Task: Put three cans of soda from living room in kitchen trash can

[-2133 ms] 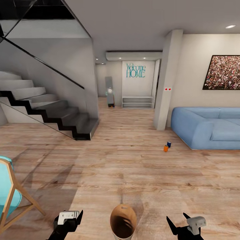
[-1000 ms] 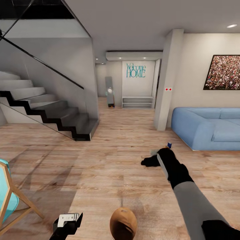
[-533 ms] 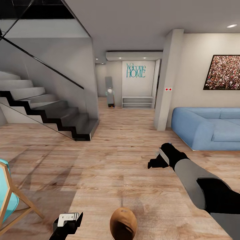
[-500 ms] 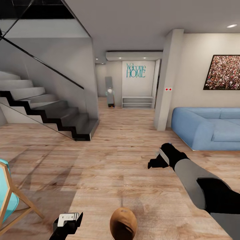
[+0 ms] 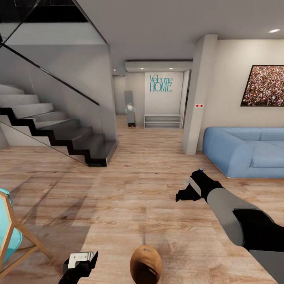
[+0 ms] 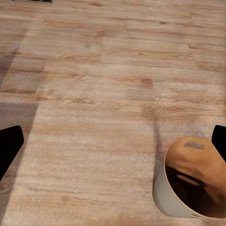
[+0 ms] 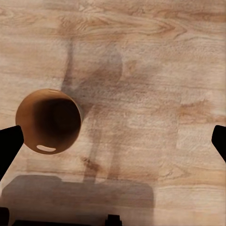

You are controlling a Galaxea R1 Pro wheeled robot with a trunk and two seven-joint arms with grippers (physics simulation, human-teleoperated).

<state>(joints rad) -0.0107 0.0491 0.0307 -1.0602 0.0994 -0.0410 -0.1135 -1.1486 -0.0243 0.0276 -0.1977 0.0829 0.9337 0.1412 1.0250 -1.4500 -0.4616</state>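
Observation:
The silver top of a dark blue can of soda peeks out just behind my right wrist, on the wood floor in front of the light-blue sofa of the living room. My right arm reaches forward and my right gripper hangs open above the floor, nothing between its fingers. In the right wrist view the gripper looks down on the copper-brown tash can. The tash can stands on the floor right in front of me. My left gripper stays low beside it, open, with the tash can close by. The kitchen is out of view.
A black and white staircase with a glass rail rises at the left. A turquoise chair with wooden legs stands near my left side. A white pillar stands beside the sofa, a crowd photo hangs above it, and a hallway opens ahead.
My right arm has swung up from beside my base and reached forward towards the cans; it now covers the orange can seen earlier. Over the last half second it barely moved.

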